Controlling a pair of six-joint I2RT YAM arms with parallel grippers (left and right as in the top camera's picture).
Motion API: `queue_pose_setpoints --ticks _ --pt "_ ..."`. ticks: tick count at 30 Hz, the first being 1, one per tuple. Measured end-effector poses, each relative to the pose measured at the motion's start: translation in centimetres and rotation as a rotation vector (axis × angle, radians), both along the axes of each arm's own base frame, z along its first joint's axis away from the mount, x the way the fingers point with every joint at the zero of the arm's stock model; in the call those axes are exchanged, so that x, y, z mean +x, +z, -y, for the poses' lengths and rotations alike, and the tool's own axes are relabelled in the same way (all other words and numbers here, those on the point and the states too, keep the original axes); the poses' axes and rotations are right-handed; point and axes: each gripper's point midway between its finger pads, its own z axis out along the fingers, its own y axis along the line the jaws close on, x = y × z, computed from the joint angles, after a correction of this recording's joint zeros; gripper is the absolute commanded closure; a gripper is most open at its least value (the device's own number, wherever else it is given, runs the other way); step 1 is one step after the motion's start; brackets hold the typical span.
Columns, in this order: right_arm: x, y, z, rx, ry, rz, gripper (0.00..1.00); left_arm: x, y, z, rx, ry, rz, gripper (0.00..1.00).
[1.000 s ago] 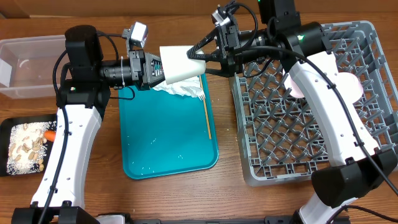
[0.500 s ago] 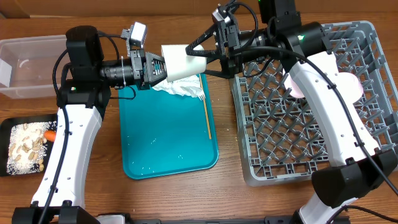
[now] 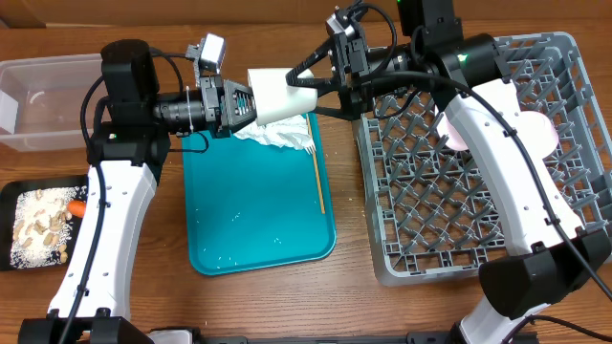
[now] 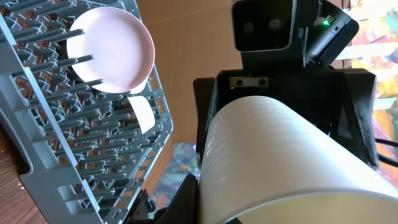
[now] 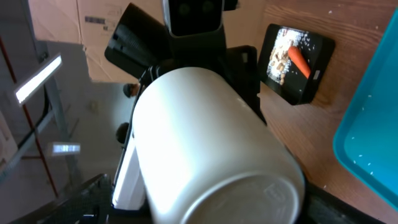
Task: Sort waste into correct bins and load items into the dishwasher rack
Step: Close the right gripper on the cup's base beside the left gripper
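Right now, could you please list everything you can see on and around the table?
teal tray: one, teal, table centre
cup: one, white, held above teal tray's far end
napkin: one, white, crumpled on teal tray
fork: one, yellow-handled, teal tray's right side
dishwasher rack: one, grey, right
plate: one, pink, in rack
bowl: one, white, beside plate
clear tub: one, clear, far left
black tray: one, black, left edge
carrot: one, orange, black tray
food bits: several, beige, black tray
left gripper: one, black, shut on cup
right gripper: one, black, open around cup
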Motion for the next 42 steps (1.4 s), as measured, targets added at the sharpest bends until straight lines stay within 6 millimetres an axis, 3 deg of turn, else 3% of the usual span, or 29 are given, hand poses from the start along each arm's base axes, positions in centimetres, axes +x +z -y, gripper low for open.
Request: queue_pose_setpoints --ticks 11,25,28,42 --pt "0.12 -0.17 0.02 -0.011 -0.010 -0.011 0.16 -0.06 0.03 0.03 -0.002 -0.003 -0.004 0.96" --pt "0.14 -0.27 0.03 -0.020 -0.020 -0.049 0.40 -0.25 0.17 0.06 -0.013 -0.014 -0.025 0.94" --pt "0.09 -0.20 0.02 -0.016 -0.016 -0.047 0.40 -0.30 0.21 0.02 -0.015 -0.016 -0.025 0.93" --pt "0.18 -0.15 0.00 -0.014 -0.017 -0.037 0.51 -0.19 0.10 -0.01 -0.011 -0.009 -0.030 0.78"
